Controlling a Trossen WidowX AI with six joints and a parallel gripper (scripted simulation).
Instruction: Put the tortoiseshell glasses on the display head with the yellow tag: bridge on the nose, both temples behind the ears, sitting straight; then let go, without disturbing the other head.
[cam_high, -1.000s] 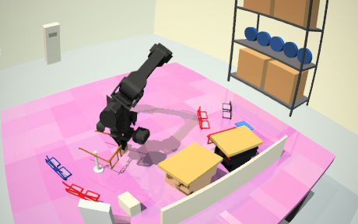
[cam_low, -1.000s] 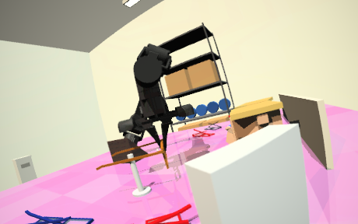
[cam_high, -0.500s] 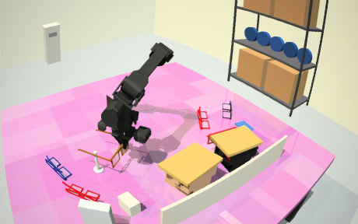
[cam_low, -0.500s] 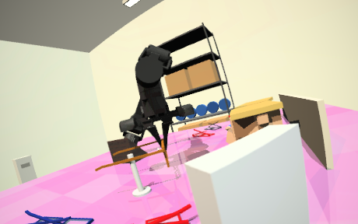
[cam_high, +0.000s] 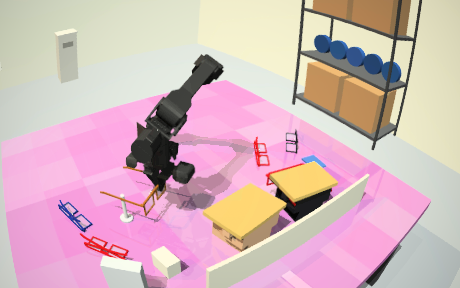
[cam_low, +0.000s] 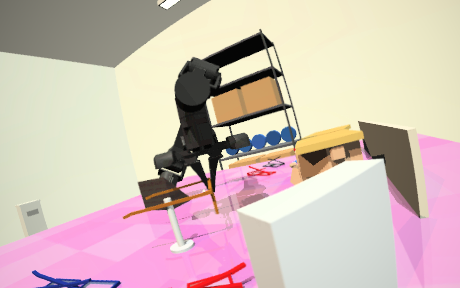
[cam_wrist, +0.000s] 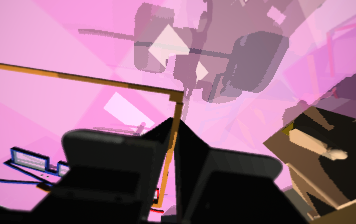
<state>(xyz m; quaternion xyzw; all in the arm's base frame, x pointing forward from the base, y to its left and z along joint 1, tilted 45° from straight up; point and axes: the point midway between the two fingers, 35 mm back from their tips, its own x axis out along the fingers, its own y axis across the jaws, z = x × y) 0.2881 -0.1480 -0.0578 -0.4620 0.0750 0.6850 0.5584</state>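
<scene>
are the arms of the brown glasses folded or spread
Spread: both arms of the brown glasses stick straight out from the front frame, which the gripper pinches.

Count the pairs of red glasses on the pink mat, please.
2 seen whole: one near the shelf rack, one at the front by the white block. A red piece beside the dark head may be another, mostly hidden.

In the wrist view the tool (cam_wrist: 172, 150) is cut off by the lower edge; its fingertips hide part of the glasses (cam_wrist: 172, 107), whose far temple is cut by the left edge; only a small yellow patch, likely the tag, shows at the edge of the tan head; in the top view both heads' faces are largely hidden under their caps (cam_high: 245, 207); the shelf (cam_high: 400, 60) is cut off at the top.
</scene>
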